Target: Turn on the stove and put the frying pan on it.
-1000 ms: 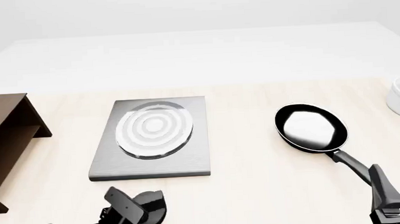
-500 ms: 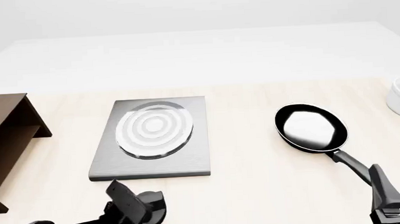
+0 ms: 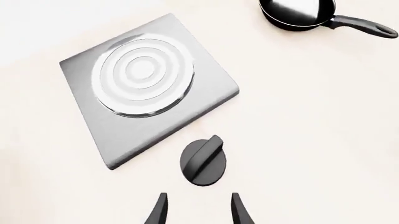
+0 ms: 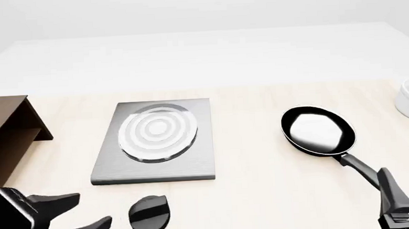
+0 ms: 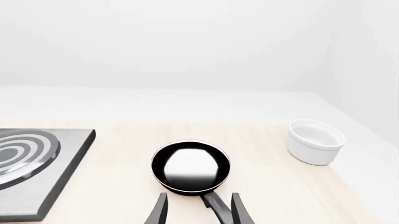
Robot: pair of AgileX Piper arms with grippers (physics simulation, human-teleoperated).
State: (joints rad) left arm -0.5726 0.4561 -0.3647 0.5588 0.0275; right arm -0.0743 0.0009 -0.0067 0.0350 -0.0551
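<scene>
Fingers on my left gripper (image 3: 195,210) gape beside the knob (image 4: 149,215), lower left; right gripper (image 5: 197,210) straddles the pan (image 4: 317,130) handle unclenched. Pan sits right of the stove (image 4: 154,141), unmoved.

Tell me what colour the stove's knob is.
The knob is black; it shows best in the left wrist view, lying on the table beside the grey stove.

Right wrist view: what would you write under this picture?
Open right gripper astride the frying pan handle, stove and bowl either side.
</scene>
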